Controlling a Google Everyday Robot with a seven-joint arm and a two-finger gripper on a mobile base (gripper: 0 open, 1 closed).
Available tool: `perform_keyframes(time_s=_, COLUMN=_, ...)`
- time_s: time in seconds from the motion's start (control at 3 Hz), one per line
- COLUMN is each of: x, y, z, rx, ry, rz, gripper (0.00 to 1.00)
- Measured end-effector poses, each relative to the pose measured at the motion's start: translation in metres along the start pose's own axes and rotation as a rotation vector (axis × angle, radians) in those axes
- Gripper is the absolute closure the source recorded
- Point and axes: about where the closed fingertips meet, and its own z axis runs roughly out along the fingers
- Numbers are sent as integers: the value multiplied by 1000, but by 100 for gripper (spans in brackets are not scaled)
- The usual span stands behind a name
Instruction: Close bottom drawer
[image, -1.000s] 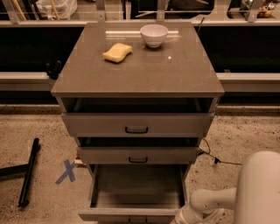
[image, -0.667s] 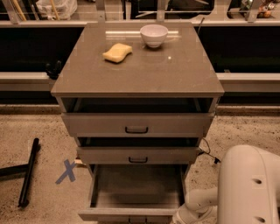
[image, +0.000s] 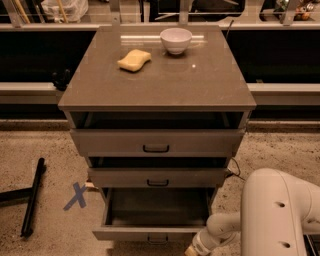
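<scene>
Shows the bottom drawer (image: 157, 210) pulled well out of the cabinet (image: 160, 85) — interior bare and shallow, front panel low in view, small black handle (image: 157, 240) facing forward. Leaves the task undone, with that drawer standing out farther than either drawer above it.

Places the gripper (image: 192, 250) at the lower edge of view, just beside the right end of the front panel, at the tip of the white arm (image: 277, 215) reaching in from the right. Cannot tell whether open or closed, being cut off there.

Suggests a pushing stance rather than a grasp: set low and out in front of the panel, well placed for sliding the drawer home by a forward shove — contact with the panel not confirmable here.

Notes the middle drawer (image: 157, 177) and top drawer (image: 156, 142) above, each ajar by a lesser amount, stepped back like stairs and probably no obstacle to the push.

Includes a sponge (image: 134, 60) and a bowl (image: 176, 40) on the cabinet top, well apart from the work and at risk only from a hard jolt on closing.

Marks a blue tape cross (image: 76, 196) on the floor to the left, near a black bar (image: 32, 197).
</scene>
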Motion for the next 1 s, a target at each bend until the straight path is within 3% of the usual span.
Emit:
perform_keyframes(time_s=0.33, x=-1, y=-4, z=3, rx=1, ry=-7, rz=6, gripper=100)
perform_keyframes(time_s=0.67, x=-22, y=-40, z=7, rx=61, ry=-43, rz=34, gripper=100)
perform_keyframes(time_s=1.0, x=-30, y=-51, z=8, rx=79, ry=-58, rz=40, gripper=100)
